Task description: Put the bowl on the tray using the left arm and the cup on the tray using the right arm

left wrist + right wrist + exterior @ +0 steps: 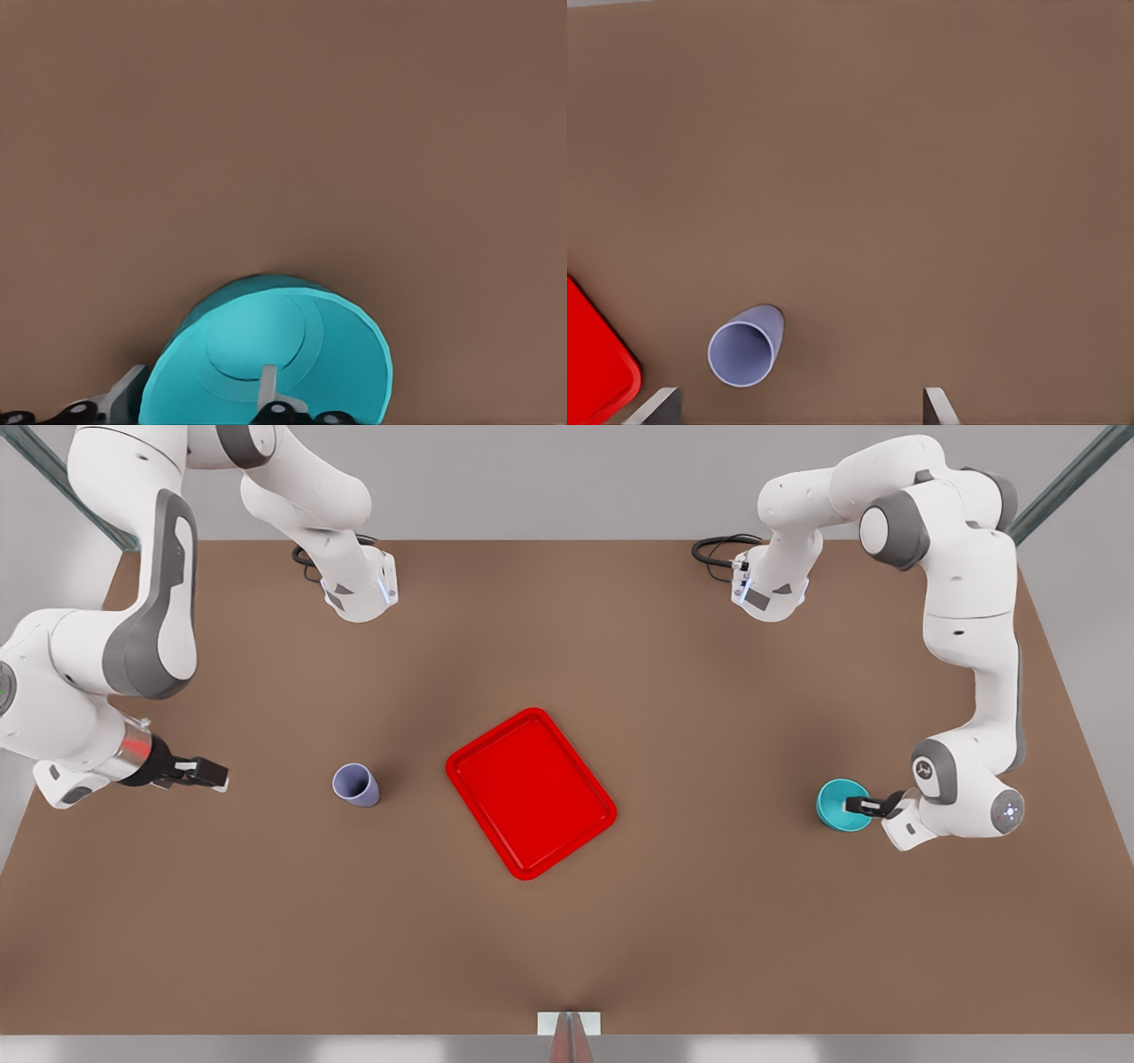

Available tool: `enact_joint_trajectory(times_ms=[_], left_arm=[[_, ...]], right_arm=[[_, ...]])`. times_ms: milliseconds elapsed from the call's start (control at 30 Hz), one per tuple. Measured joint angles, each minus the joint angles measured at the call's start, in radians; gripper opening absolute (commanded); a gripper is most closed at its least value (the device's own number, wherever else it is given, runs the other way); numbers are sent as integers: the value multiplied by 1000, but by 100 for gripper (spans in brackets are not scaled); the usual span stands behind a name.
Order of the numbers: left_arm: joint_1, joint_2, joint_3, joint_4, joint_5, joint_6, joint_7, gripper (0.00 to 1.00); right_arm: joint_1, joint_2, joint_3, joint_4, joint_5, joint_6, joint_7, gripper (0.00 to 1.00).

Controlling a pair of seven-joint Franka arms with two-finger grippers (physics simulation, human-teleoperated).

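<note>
Left wrist view, left gripper (205, 398) open astride bowl (266, 354) rim

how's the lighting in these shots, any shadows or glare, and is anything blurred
Front view: soft, even light; faint dark patches on the table beside the cup and tray, no glare. Left wrist view: a soft shadow rings the bowl, with the left tool straddling its rim. Right wrist view: flat light, slight softness, right tool open past the cup.

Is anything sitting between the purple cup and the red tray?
No: the front view shows bare brown table between the cup and the tray.
</note>
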Motion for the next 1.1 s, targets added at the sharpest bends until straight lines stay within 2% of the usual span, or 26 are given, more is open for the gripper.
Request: enact_joint_trajectory(times_ms=[100,433,533,600,667,767,867,1000,1100], left_arm=[[0,3,0,3,0,2,0,21],[0,9,-2,8,28,7,-79,21],[-2,-6,-2,6,54,-11,-80,21],[-16,-75,-5,5,65,-20,-108,21],[-74,-149,-6,2,35,-36,-145,21],[-315,-201,-12,5,-18,-15,-422,21],[-522,-186,-12,8,-46,36,-688,21],[-644,-175,-12,11,-141,44,-836,21],[-705,-72,-12,160,-216,39,-1046,21]], right_arm=[[1,0,1,0,0,0,1,100],[2,-2,3,0,-2,-11,3,100],[2,-2,3,0,-1,-11,3,100],[2,-2,3,0,-1,-9,3,100],[4,-2,3,1,-1,-4,3,100],[3,-2,3,1,-1,-1,3,100],[3,-2,3,1,-1,-1,3,100],[2,-1,3,0,-1,-1,2,100],[2,-2,3,0,-1,-1,2,100]])
